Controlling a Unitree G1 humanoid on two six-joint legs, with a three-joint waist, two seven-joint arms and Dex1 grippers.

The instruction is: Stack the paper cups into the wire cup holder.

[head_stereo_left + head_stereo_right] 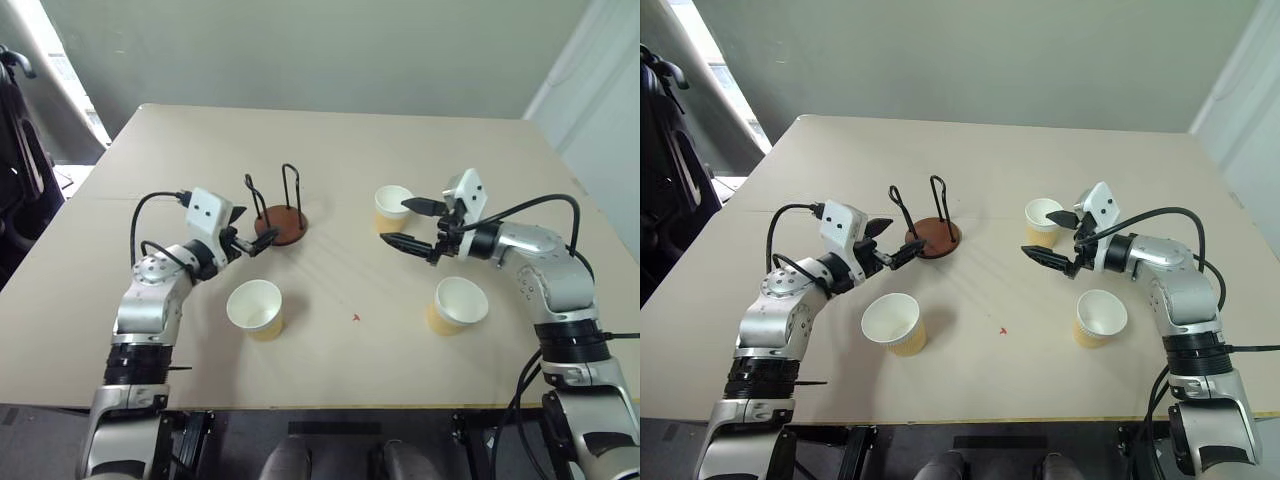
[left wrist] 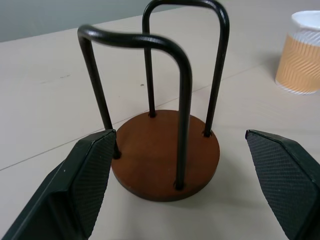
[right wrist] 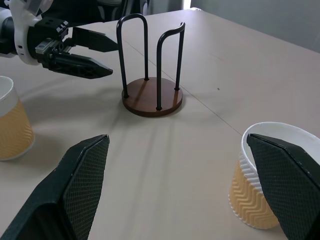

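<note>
The wire cup holder (image 1: 285, 228), a reddish-brown disc with two black wire loops, stands empty at mid-table. My left gripper (image 1: 254, 230) is open just to its left, fingers pointing at its base (image 2: 165, 155). Three tan paper cups stand upright: one (image 1: 392, 207) far right of centre, one (image 1: 256, 308) near left, one (image 1: 459, 304) near right. My right gripper (image 1: 396, 222) is open beside the far cup (image 3: 262, 187), which stands lower, beyond one finger (image 3: 287, 175) rather than between the two. Neither gripper holds anything.
The beige table (image 1: 340, 150) has bare room behind the holder and between the cups. A small red mark (image 1: 356, 318) lies near the front centre. A dark chair (image 1: 20, 170) stands off the table's left edge.
</note>
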